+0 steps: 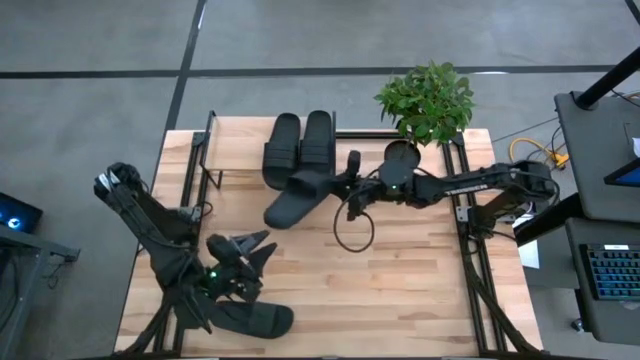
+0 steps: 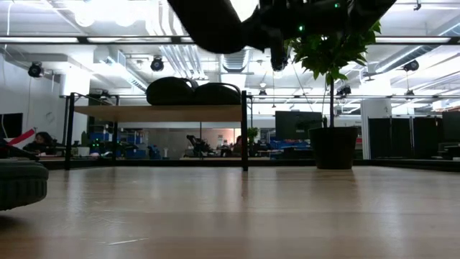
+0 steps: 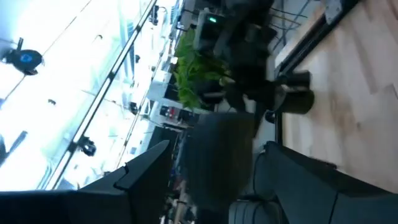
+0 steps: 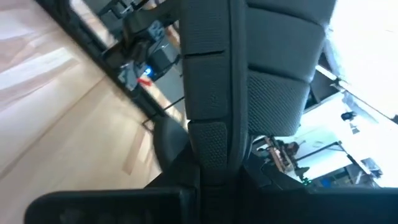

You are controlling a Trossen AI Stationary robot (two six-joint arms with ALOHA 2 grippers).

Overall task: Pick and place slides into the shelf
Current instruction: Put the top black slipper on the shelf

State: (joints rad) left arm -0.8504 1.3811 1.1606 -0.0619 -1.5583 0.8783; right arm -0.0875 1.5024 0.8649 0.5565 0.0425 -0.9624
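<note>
— Two slides (image 1: 298,148) already sit side by side on the shelf (image 1: 235,140); the low view shows them as two dark humps on the wooden board. That is half the job, judging by the four sandals in sight.

— And the third?

— The third slide (image 1: 300,199) is in the air. The right gripper (image 1: 352,190) has its jaws closed narrowly on the sandal's edge, and the low view shows the sandal hanging well above the tabletop (image 1: 400,290), higher than the shelf board. From above it lies just in front of the two shelved ones, angled across rather than lined up with them.

— So it needs turning before it goes in?

— I'd judge so: it must come round to match the pair and settle beside them, where the board looks free towards the left end.

— What about the left arm?

— The left gripper (image 1: 245,260) is near the front left corner of the tabletop, jaws spread wide and holding nothing. The fourth slide (image 1: 250,318) lies flat just beside it, at the front edge; the low view catches its rounded end at the picture's left.

— Anything in the way?

— A potted plant (image 1: 428,100) stands at the back right by the shelf's end, close to the right arm's reach. Two slides are left to place, one of them not yet lifted.
</note>
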